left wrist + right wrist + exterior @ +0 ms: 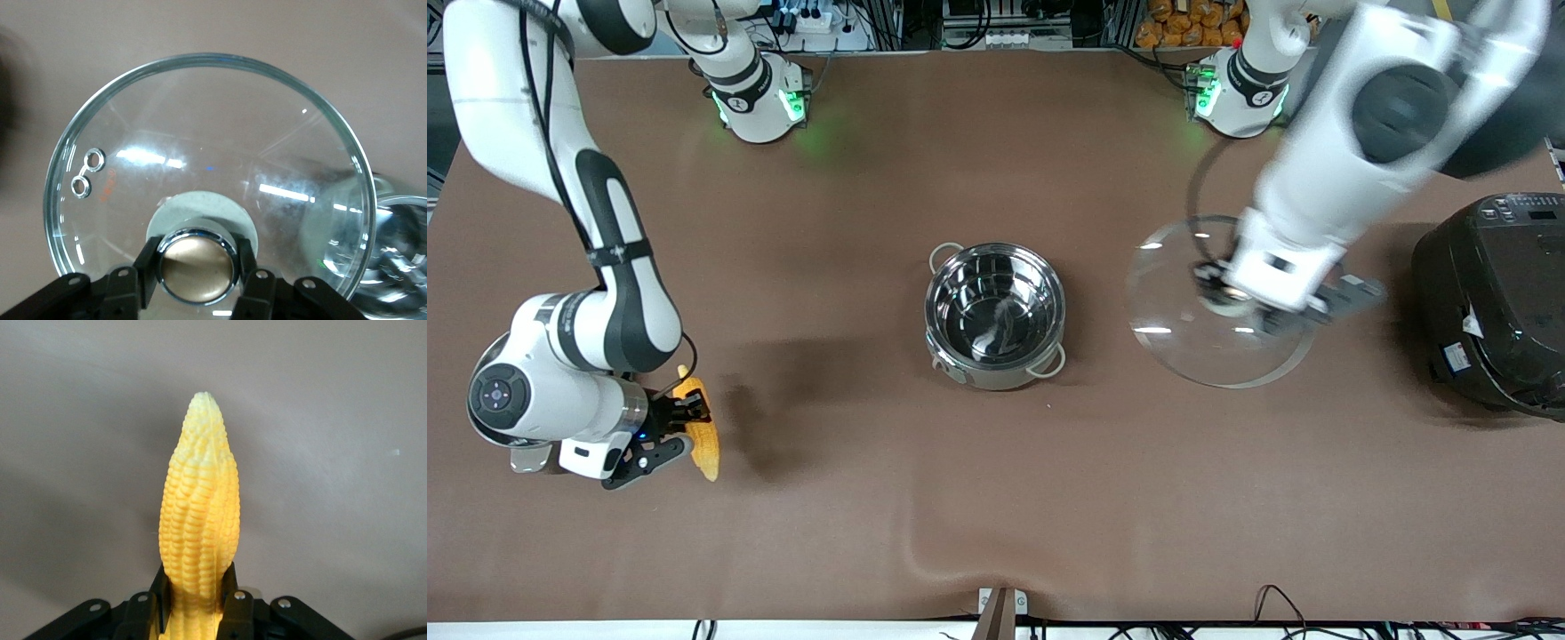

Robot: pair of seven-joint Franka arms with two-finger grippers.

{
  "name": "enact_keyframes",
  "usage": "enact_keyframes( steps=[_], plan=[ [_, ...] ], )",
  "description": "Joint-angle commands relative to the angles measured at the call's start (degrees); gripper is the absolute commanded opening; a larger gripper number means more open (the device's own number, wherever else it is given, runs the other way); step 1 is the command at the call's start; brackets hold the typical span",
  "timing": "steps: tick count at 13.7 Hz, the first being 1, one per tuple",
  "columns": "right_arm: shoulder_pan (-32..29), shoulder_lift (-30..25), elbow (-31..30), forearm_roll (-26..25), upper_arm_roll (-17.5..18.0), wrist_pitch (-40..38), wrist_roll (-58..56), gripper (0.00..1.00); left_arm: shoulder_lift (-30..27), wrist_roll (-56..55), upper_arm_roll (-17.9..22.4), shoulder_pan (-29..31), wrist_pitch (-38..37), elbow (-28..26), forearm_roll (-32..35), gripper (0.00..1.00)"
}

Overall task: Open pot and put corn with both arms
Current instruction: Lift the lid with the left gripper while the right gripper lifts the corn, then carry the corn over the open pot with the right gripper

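Note:
The steel pot (pixel 996 316) stands open and empty at the table's middle; its rim also shows in the left wrist view (pixel 400 247). My left gripper (pixel 1232 298) (pixel 197 263) is shut on the coppery knob (pixel 197 268) of the clear glass lid (pixel 1209 351) (pixel 213 147). It holds the lid tilted over the table between the pot and the dark cooker. My right gripper (pixel 692 413) (pixel 197 593) is shut on the thick end of the yellow corn (pixel 703 436) (pixel 200 513), held over the table toward the right arm's end, with the tip pointing away from the fingers.
A big dark electric cooker (pixel 1494 302) stands at the left arm's end of the table. The brown tabletop (pixel 996 498) has a low wrinkle near its front edge.

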Motion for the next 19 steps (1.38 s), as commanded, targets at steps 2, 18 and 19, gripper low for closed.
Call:
enact_keyframes(
  steps=[2, 18, 19],
  plan=[
    [9.48, -4.47, -0.27, -0.11, -0.34, -2.8, 1.86, 0.0, -5.56, 11.23, -1.1, 9.85, 16.44, -20.73, -0.3, 0.0],
    [45.54, -3.42, 7.91, -16.1, -0.69, -9.74, 19.71, 0.0, -0.21, 16.54, -1.1, 19.64, 54.03, -50.42, 0.57, 1.0],
    [46.33, -3.24, 7.82, -16.37, -0.69, -9.74, 19.71, 0.0, -1.34, 16.71, -1.1, 19.55, 53.85, -49.88, 0.57, 1.0]
  ],
)
